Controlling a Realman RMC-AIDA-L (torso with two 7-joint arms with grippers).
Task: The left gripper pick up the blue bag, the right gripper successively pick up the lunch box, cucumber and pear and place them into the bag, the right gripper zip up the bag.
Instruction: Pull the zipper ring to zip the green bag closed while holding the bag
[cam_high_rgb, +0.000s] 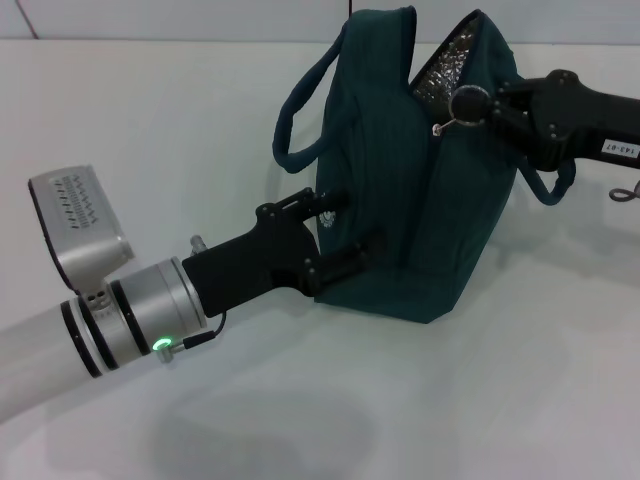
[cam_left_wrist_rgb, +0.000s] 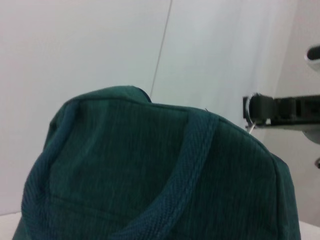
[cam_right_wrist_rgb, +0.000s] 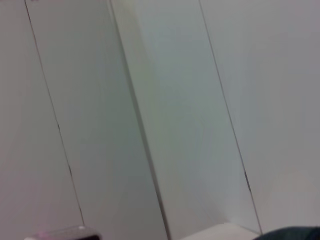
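The blue bag (cam_high_rgb: 400, 190) stands upright on the white table (cam_high_rgb: 150, 130). Its top is partly open and shows silver lining (cam_high_rgb: 447, 62). My left gripper (cam_high_rgb: 345, 228) is closing on the bag's lower left end, one finger above and one below. My right gripper (cam_high_rgb: 470, 103) is at the bag's top right, shut on the zipper pull (cam_high_rgb: 443, 124). In the left wrist view the bag (cam_left_wrist_rgb: 125, 165) and its handle (cam_left_wrist_rgb: 185, 175) fill the lower part, with the right gripper (cam_left_wrist_rgb: 257, 111) beyond. The lunch box, cucumber and pear are not in view.
The bag's carry handles loop out at the left (cam_high_rgb: 295, 110) and the right (cam_high_rgb: 548, 188). A white wall (cam_right_wrist_rgb: 165, 115) rises behind the table. A sliver of the bag (cam_right_wrist_rgb: 295, 234) shows in the right wrist view.
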